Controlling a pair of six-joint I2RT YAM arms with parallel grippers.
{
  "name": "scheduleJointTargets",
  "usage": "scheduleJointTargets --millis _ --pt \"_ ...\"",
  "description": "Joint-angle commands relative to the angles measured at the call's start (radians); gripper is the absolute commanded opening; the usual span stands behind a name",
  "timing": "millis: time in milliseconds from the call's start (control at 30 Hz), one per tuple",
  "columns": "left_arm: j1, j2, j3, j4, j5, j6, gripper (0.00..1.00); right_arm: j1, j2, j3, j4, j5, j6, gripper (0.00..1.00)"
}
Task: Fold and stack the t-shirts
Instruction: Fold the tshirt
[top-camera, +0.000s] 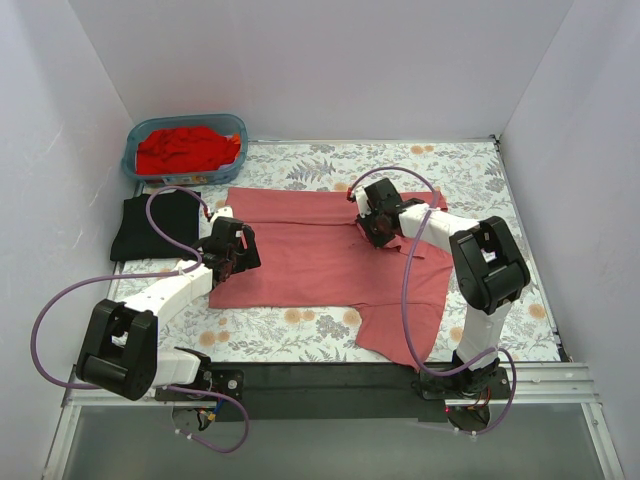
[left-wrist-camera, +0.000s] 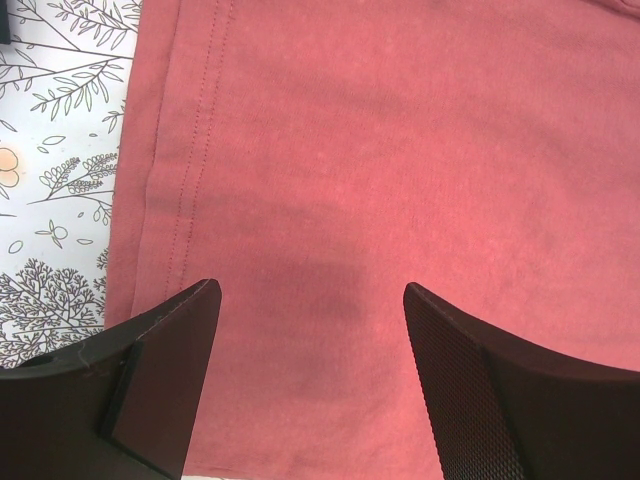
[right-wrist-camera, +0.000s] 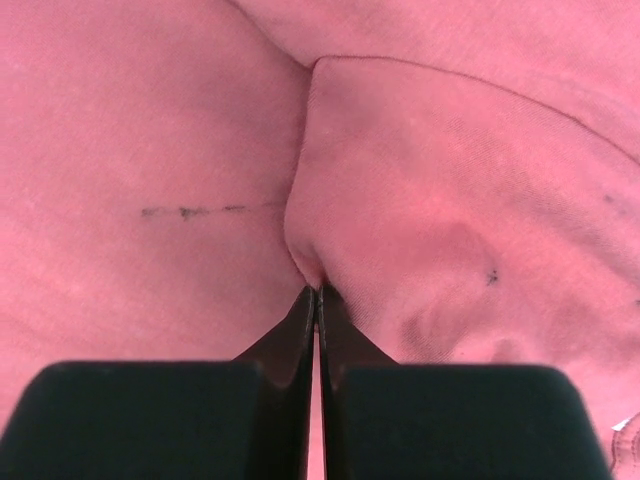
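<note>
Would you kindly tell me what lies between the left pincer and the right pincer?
Only smooth cloth of the salmon-pink t-shirt spans the stretch between the left pincer and the right pincer, as the top view shows.

Table with floral cover (top-camera: 470, 165), white ground with grey and orange sprigs, walled in white on three sides. Pink shirt (top-camera: 300, 260) lies spread across the middle, mostly flat, long side running left to right. A flap of it trails toward the near right edge, and there is some rucking right of centre. The stitched hem is on its left side, with bare cover just beyond it. Black shirt (top-camera: 150, 228) is folded into a flat rectangle at the left, just beside the pink one; whether they touch is hidden. Blue basket (top-camera: 130, 165) sits in the far left corner, holding red shirts (top-camera: 185, 148). Black strip (top-camera: 330, 378) runs along the near edge.
</note>
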Motion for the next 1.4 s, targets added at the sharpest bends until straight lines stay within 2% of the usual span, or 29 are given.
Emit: scheduleJointTargets --millis 0,300,667,833,1133,1367 --pt "-0.005 -0.002 0.018 0.016 -0.002 0.010 0.73 -0.004 -0.051 0.011 -0.036 -0.074 0.014 0.01" --pt "-0.005 -0.001 0.016 0.015 -0.001 0.010 0.73 -0.004 -0.057 0.054 -0.116 -0.135 0.068 0.06" --pt "-0.005 -0.001 0.016 0.016 0.001 0.012 0.73 -0.004 -0.046 0.140 -0.191 -0.085 0.071 0.08" --pt "-0.006 0.001 0.016 0.016 0.002 0.012 0.73 -0.003 -0.037 0.143 -0.208 -0.133 0.073 0.10" --pt "-0.006 0.002 0.015 0.015 0.002 0.015 0.73 -0.006 -0.018 0.115 -0.214 -0.104 0.067 0.14" --pt "-0.006 -0.001 0.015 0.015 0.001 0.015 0.73 -0.003 -0.018 0.114 -0.214 -0.118 0.070 0.06"
